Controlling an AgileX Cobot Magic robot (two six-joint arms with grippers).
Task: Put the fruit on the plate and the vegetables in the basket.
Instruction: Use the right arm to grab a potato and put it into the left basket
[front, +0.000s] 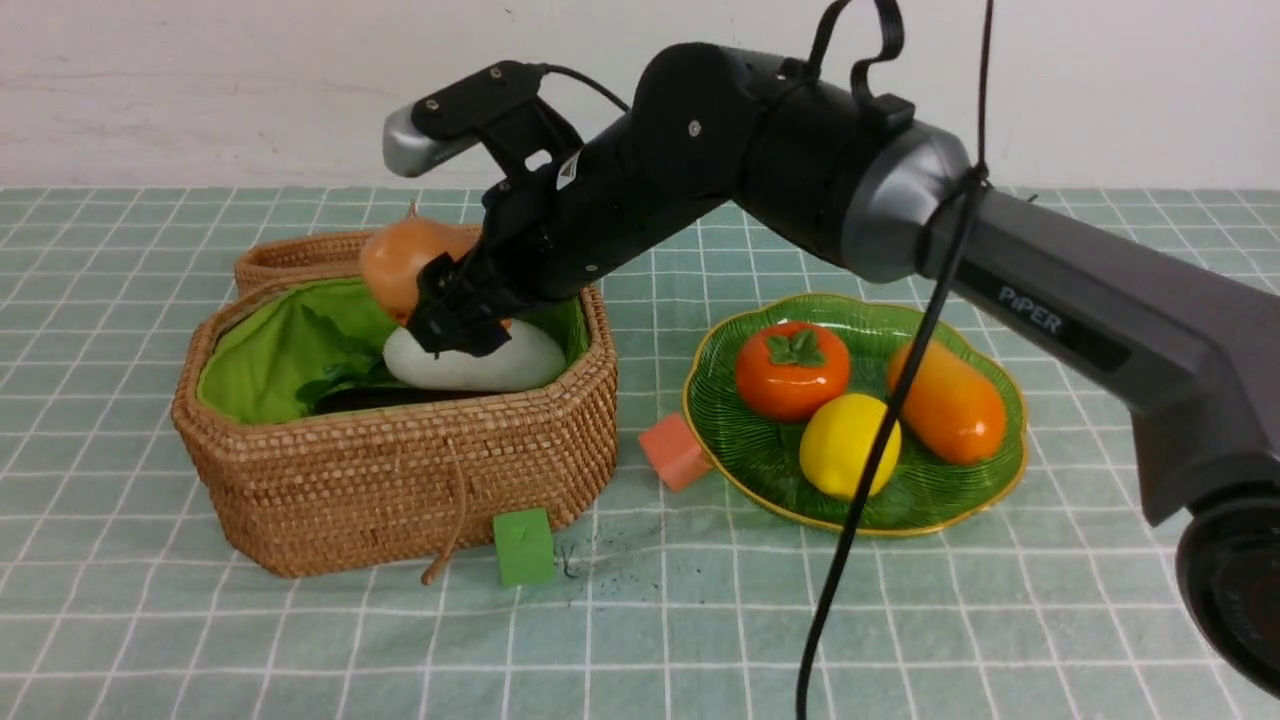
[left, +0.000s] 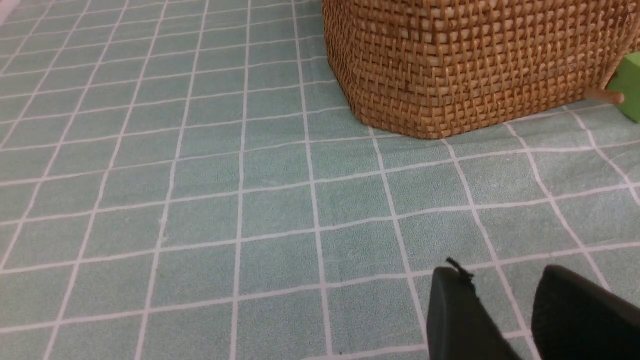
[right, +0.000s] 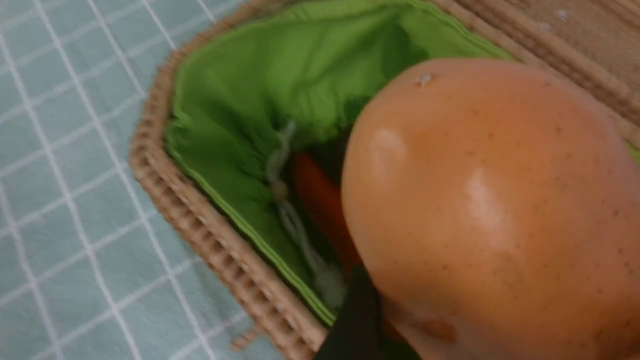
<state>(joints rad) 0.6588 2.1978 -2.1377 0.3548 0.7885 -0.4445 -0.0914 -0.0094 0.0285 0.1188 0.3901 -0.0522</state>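
Note:
My right gripper (front: 455, 312) reaches over the wicker basket (front: 400, 470) and is open around the brown potato (front: 405, 262), which rests above the green lining. The potato (right: 490, 210) fills the right wrist view, with one black finger (right: 356, 320) against it. In the basket lie a white oblong vegetable (front: 470, 366), green leaves (front: 325, 345) and a red pepper (right: 320, 200). The green plate (front: 735, 440) holds the persimmon (front: 792, 368), lemon (front: 848, 445) and mango (front: 947, 402). My left gripper (left: 500, 274) is open and empty, low over the cloth near a basket (left: 465, 65) corner.
A green cube (front: 523, 546) sits at the basket's front, by the hanging cord (front: 455, 520). A salmon cube (front: 675, 452) lies between basket and plate. The wicker lid (front: 300, 258) rests behind the basket. A black cable (front: 880, 440) hangs across the plate.

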